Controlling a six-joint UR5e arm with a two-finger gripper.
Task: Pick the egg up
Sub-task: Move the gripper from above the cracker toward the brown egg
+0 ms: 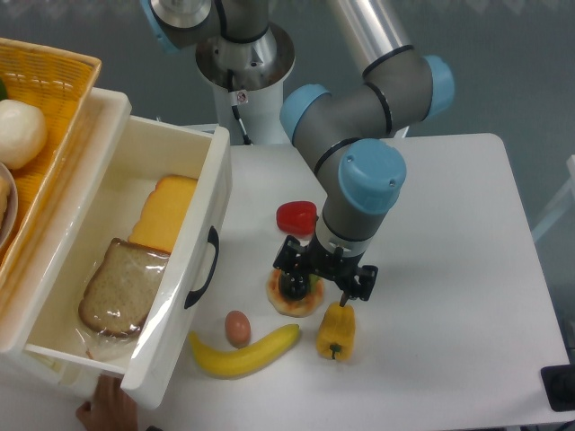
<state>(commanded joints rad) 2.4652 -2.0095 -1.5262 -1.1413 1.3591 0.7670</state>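
1. One yellow wicker basket sits at the far left, at about 10 o'clock from the table's middle, with a white ball inside it.
2. Next comes the open white drawer, holding a slice of bread in plastic wrap and a block of cheese at its 1 o'clock.
3. A person's hand touches the drawer's near corner.
4. The banana lies at 6 o'clock on the table.
5. The egg rests on the table just beside the banana's upper edge, at 8 o'clock from the tart.
6. A red pepper sits at 12 o'clock from the tart.
7. The gripper hangs over the tart, well apart from the egg; its jaws are wide open.
8. A yellow pepper lies at 5 o'clock from the tart.
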